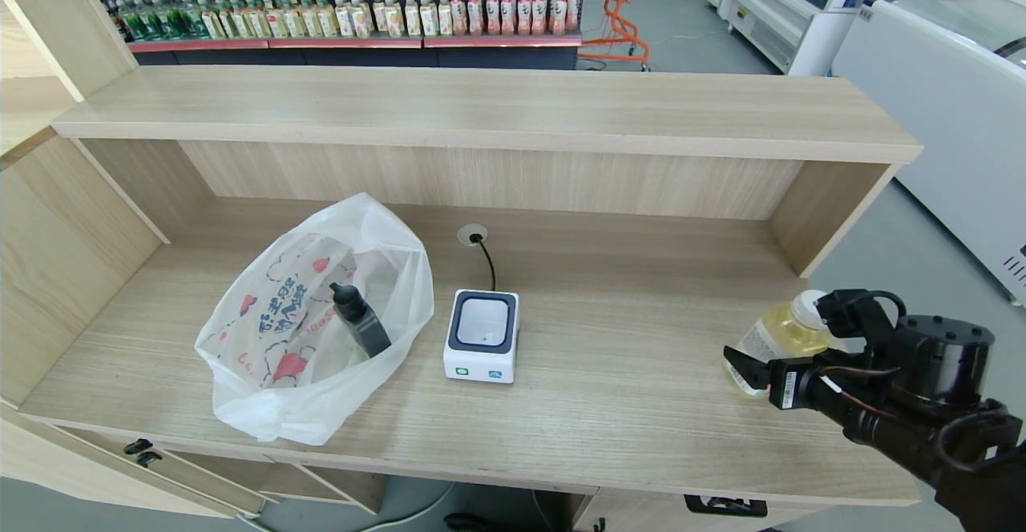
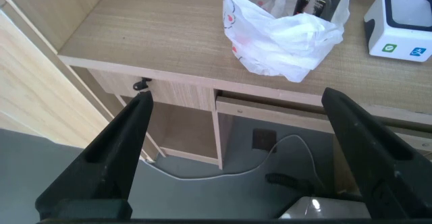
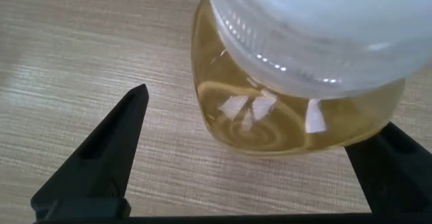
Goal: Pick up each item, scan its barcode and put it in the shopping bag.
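Closest: right tool [image 1: 788,338] at the far right front of the bench [image 1: 625,412], jaws apart, straddling the yellow bottle [image 1: 771,344]. From the wrist, the right tool [image 3: 263,116] has one finger each side of the yellow bottle [image 3: 283,109], and neither looks to be pressing, so I judge it not gripped yet. Sweep from the left: left tool [image 2: 236,96] hangs off the bench's front-left edge, jaws apart, empty. Shopping bag [image 1: 264,356] lies on the left half of the bench, mouth open upward, black bottle [image 1: 361,324] leaning inside. Scanner [image 1: 481,336] sits just right of the bag, window facing up, cable [image 1: 486,263] running back to a hole in the bench. The yellow bottle looks upright, white cap [image 1: 805,305] on top, well apart from the scanner. Step in hand, as I read it: the grasp. Centre the body between the fingers before closing. Clamp on the body below the cap, not on the cap; the wall is smooth and rounded, so an off-centre squeeze will likely squirt it sideways. Lift straight up. Can't tell which side carries the barcode, so expect to roll the wrist over the scanner window until the code faces it. Then lower it into the bag beside the black bottle, clear of the rim.
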`<state>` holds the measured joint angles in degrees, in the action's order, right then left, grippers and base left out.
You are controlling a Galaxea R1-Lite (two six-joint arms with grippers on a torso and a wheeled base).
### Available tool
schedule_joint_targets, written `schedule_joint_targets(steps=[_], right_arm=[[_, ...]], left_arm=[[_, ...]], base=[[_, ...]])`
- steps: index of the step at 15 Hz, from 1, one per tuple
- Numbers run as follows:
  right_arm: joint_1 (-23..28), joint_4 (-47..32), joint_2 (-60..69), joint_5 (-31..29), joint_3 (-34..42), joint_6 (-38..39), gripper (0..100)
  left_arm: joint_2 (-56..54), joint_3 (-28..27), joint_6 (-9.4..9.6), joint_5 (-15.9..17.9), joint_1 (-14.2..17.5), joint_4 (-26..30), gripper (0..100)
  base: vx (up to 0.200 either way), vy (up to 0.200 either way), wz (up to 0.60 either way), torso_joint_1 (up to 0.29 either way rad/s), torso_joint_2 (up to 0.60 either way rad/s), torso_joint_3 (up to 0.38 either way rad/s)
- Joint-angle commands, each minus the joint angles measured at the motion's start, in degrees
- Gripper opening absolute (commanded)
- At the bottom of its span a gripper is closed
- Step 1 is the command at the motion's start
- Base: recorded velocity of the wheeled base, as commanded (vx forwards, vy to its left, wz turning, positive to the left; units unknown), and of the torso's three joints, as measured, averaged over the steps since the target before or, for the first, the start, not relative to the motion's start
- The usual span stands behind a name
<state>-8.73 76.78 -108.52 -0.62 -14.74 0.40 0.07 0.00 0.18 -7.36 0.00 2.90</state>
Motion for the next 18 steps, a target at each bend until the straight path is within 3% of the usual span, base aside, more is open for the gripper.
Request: schedule_joint_targets(steps=[1, 5, 12, 13, 18], right_arm=[[-0.06, 0.30, -2.92, 0.01, -0.20, -0.31, 100], [-0.32, 4.52, -5.91, 0.01, -1.96, -1.02, 100], [-0.94, 5.23, -8.64, 0.62, -6.53, -1.19, 100], [-1.20, 5.49, -8.64, 0.62, -6.71, -1.19, 0], [-1.38, 7.16, -8.46, 1.94, -8.46, -1.37, 0]], left_arm=[[0.01, 0.00, -0.01, -0.02, 0.00, 0.00, 100], [0.01, 0.00, -0.01, -0.02, 0.00, 0.00, 100], [0.01, 0.00, -0.01, -0.02, 0.00, 0.00, 100], [0.01, 0.00, -0.01, -0.11, 0.00, 0.00, 100], [0.01, 0.00, -0.01, -0.02, 0.00, 0.00, 100]], base=[[0.000, 0.000, 0.00, 0.000, 0.00, 0.000], [0.000, 0.000, 0.00, 0.000, 0.00, 0.000], [0.000, 0.000, 0.00, 0.000, 0.00, 0.000], [0.000, 0.000, 0.00, 0.000, 0.00, 0.000], [0.000, 0.000, 0.00, 0.000, 0.00, 0.000]])
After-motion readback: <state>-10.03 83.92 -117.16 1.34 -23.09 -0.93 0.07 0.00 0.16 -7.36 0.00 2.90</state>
